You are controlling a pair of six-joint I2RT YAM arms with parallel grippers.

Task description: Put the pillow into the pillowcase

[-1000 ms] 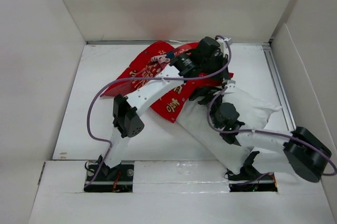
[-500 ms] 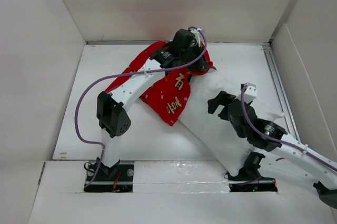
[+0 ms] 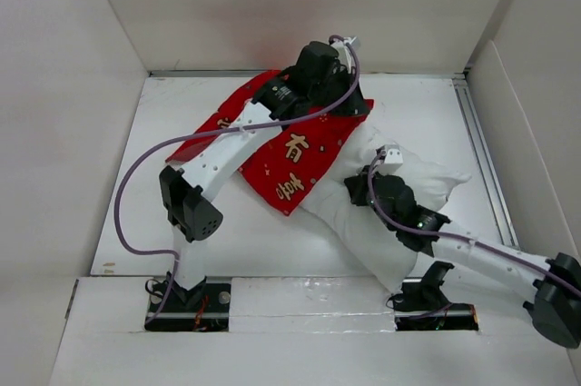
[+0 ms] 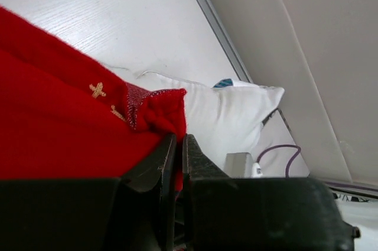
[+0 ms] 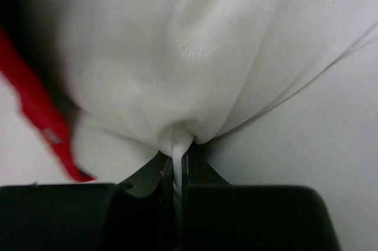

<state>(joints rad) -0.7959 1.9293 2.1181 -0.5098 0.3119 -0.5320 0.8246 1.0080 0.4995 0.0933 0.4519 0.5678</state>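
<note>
Pillow (image 3: 432, 179), pillowcase (image 3: 290, 161), one of each

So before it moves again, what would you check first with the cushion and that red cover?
1. Left gripper has the pillowcase: ok. It is shut on a red fold at the cloth's edge.
2. Right gripper has the pillow: ok. White fabric is pinched between its fingers.
3. Pillow fully covered: not ok. Much of the white shows beyond the red cloth in the top view.
4. Case mouth open around the pillow: cannot tell. The left arm hides that edge.
5. Grippers apart from each other: ok. In the top view one is at the far edge of the cloth and the other is mid-pillow.
</note>
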